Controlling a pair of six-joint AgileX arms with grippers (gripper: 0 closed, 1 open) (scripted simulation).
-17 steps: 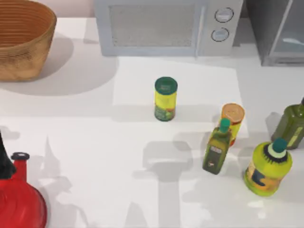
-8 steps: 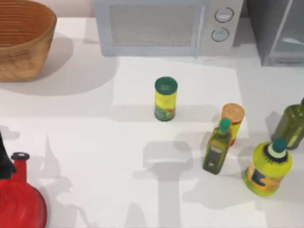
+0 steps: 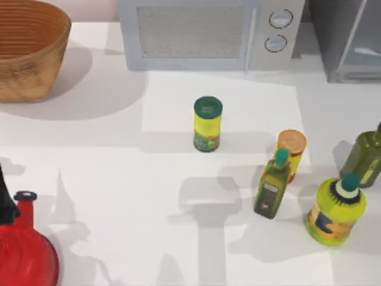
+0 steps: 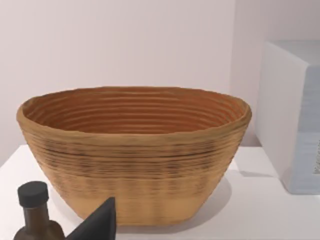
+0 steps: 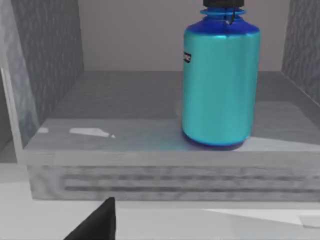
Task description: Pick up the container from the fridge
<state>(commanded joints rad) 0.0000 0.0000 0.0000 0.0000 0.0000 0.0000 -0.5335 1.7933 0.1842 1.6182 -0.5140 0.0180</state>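
Container (image 5: 221, 82) upright inside fridge (image 5: 150, 150) | basket (image 4: 134, 150) empty | pincer states: cannot tell

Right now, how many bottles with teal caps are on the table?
2, both on the table's right: a slim olive bottle beside the orange can, and a squat yellow-green bottle nearer the front edge.

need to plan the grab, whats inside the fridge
Right wrist view: the container stands upright on the fridge floor near its front edge, teal body, blue shoulders. Its cap is mostly cut off at the picture's edge, and the upper interior is out of frame.
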